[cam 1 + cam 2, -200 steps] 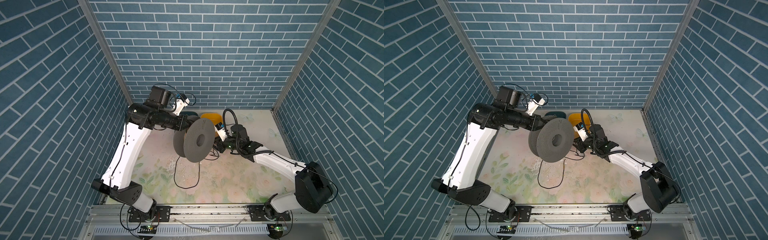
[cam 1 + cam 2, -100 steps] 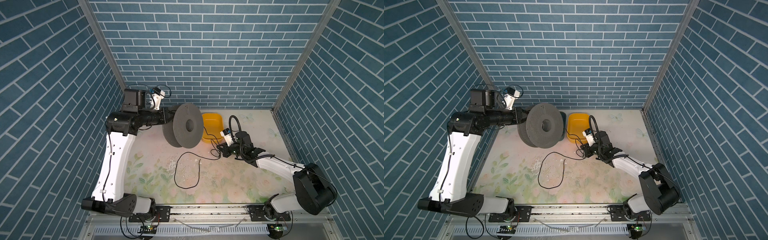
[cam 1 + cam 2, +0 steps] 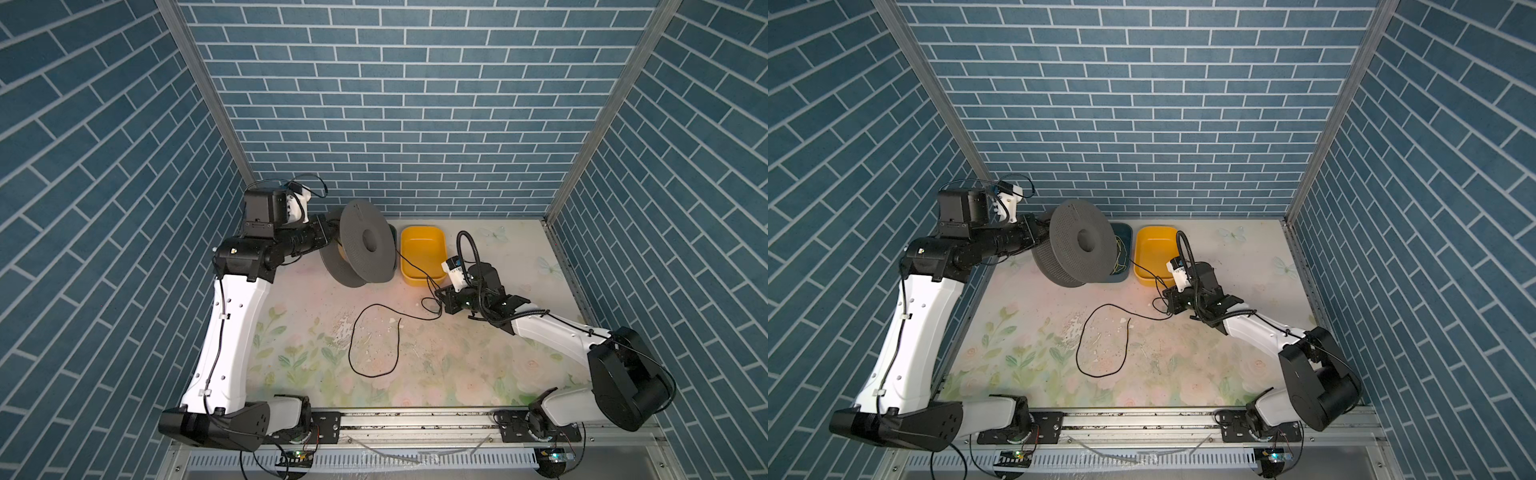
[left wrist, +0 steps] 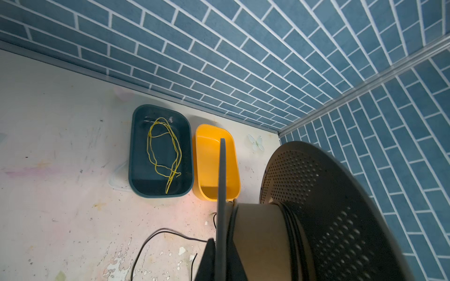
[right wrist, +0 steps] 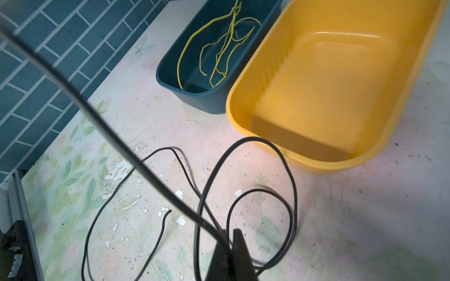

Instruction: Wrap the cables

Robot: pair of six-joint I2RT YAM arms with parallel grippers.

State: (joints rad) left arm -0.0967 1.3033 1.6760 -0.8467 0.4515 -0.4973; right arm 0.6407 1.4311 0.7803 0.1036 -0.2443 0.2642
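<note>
The black cable [image 3: 374,340] [image 3: 1102,340] lies on the table in a big open loop, with smaller loops by my right gripper [image 3: 441,297] [image 3: 1166,303]. That gripper hangs low over the table in front of the yellow bin. In the right wrist view it [image 5: 230,234] is shut on the cable [image 5: 289,185], and one strand [image 5: 97,116] rises from it toward the spool. My left gripper [image 3: 330,232] [image 4: 220,253] is shut on the near flange of a dark grey spool [image 3: 365,245] [image 3: 1081,245], held up near the back wall. A few cable turns [image 4: 291,233] lie on its hub.
A teal bin [image 4: 136,136] [image 3: 1126,232] holding a yellow-green wire [image 4: 165,148] stands at the back, partly behind the spool. An empty yellow bin [image 3: 422,226] [image 3: 1152,230] [image 5: 316,165] stands beside it. Brick walls close in three sides.
My left arm has carried the spool back and left toward the rear wall. My right gripper has slid right, down toward the table, and shut on the cable.
</note>
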